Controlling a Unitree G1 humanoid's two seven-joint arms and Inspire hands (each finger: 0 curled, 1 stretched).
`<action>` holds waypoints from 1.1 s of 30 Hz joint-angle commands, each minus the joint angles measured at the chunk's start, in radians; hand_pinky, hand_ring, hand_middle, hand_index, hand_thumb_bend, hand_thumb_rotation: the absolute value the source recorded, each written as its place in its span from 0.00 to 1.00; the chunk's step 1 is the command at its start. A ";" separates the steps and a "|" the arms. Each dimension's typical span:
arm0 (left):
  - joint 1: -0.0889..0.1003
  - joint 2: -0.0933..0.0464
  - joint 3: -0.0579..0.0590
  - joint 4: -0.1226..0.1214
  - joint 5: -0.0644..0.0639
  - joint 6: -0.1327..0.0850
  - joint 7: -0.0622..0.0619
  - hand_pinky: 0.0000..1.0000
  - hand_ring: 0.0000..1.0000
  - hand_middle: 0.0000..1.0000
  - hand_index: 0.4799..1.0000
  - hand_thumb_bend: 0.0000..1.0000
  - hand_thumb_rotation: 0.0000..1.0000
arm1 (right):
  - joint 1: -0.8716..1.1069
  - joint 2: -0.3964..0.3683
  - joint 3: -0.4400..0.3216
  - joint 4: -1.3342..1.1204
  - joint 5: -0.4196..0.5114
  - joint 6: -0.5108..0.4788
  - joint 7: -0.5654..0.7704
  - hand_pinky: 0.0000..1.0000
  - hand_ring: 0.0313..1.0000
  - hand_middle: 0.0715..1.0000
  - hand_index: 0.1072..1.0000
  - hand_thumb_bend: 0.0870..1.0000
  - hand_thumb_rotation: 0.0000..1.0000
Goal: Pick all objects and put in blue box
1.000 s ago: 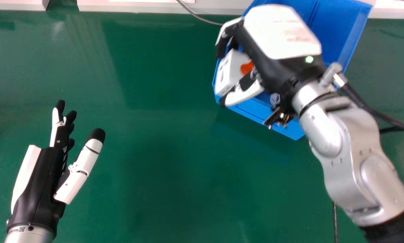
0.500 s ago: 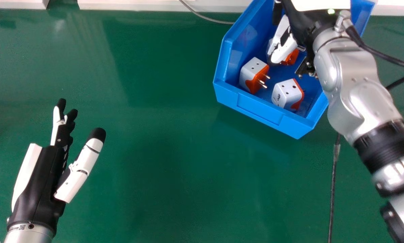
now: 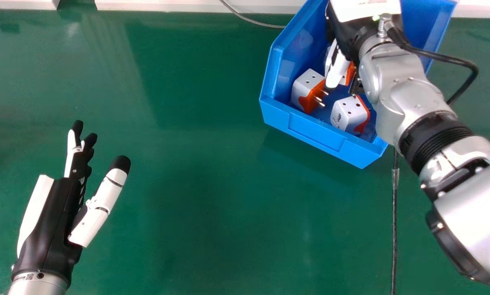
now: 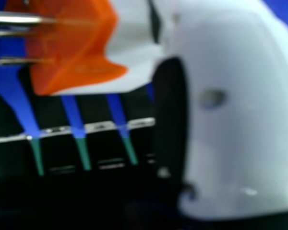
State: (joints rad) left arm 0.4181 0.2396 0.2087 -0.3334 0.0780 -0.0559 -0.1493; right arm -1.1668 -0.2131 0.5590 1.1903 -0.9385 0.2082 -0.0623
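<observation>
At your left, your left hand [image 3: 50, 221] hangs over the green tabletop [image 3: 196, 184], fingers spread and thumb well apart from them, with nothing between. Farther right, beyond it, a grey cable [image 3: 249, 20] runs up to the blue box [image 3: 323, 137]. Inside the box, you see the left plug [image 3: 308, 82], white and orange, near the side wall, its prongs pointing right. Next comes your right hand [image 3: 337, 71], reaching down into the box, its thumb just beside the middle plug [image 3: 349, 78]. The right hand view shows that plug's orange side and prongs facing away from the thumb; you cannot tell whether they touch. Slightly right and nearer to you sits the near plug [image 3: 347, 112], also in the box. Right of that, a black cable [image 3: 394, 205] lies along the tabletop, partly under your silver right arm [image 3: 417, 98]
</observation>
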 commanded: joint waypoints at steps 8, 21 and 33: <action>-0.007 -0.006 -0.002 -0.016 -0.009 -0.001 0.003 0.95 0.99 1.00 1.00 0.47 0.80 | -0.068 0.012 0.041 0.019 0.032 0.042 -0.020 0.29 0.38 0.44 0.51 0.50 0.32; -0.020 -0.001 0.001 -0.015 -0.014 0.014 -0.003 0.97 1.00 1.00 1.00 0.46 0.79 | -0.048 0.009 0.028 -0.047 0.082 0.079 -0.003 0.92 1.00 1.00 1.00 0.65 0.75; -0.031 0.004 0.002 -0.007 -0.009 0.018 0.000 0.96 0.99 1.00 1.00 0.45 0.79 | -0.042 0.012 0.011 -0.092 0.114 0.112 -0.010 0.92 1.00 1.00 1.00 0.61 0.66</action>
State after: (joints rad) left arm 0.3885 0.2355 0.2064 -0.3335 0.0681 -0.0322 -0.1512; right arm -1.1737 -0.1960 0.5802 1.1407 -0.8311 0.3108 -0.0571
